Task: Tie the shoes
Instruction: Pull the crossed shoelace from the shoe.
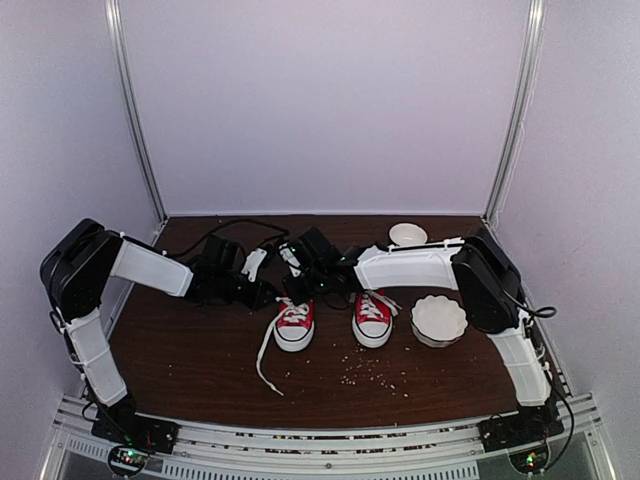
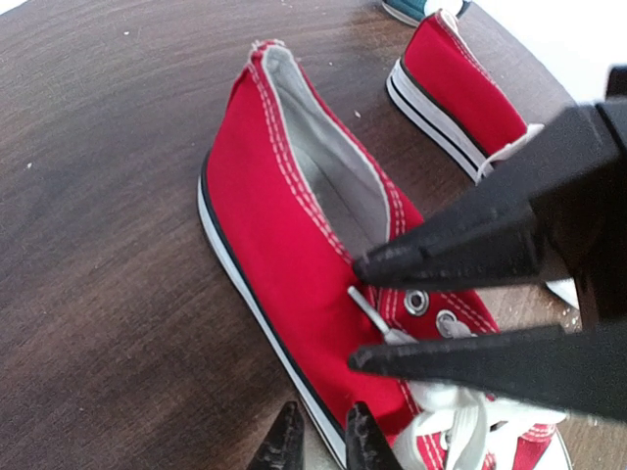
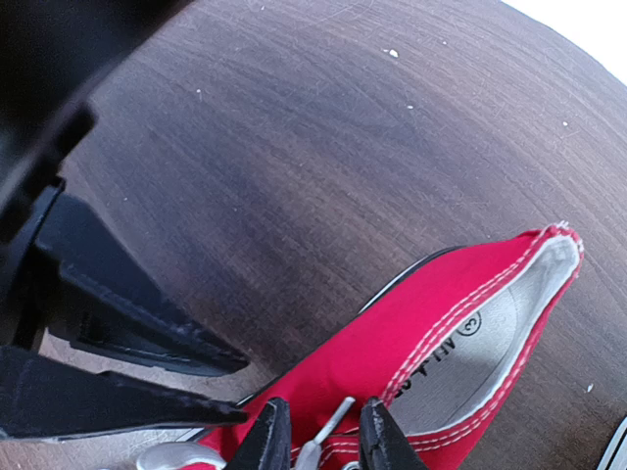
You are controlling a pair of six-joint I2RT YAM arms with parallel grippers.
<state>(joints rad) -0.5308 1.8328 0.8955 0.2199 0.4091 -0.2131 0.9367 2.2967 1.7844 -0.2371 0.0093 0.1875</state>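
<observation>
Step in hand, by my reading: catching a lace end. Left small red canvas sneaker (image 1: 293,325) sits untied on the dark wooden table (image 1: 190,350). Right hand (image 3: 323,419) is narrowly parted astride the white lace tip (image 2: 370,315), not pinching. Left hand (image 2: 323,423) is narrow and empty. Next move calls for closing squarely on the tip.

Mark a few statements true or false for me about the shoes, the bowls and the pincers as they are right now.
1. The left shoe and right shoe stand upright on their soles. True.
2. The right pincer is clamped on a bowl. False: it is open, its fingers either side of the left shoe's lace tip.
3. Only one white bowl is in view. False: there is a scalloped bowl and a smaller bowl behind it.
4. A loose lace trails beside the left shoe. True.
</observation>
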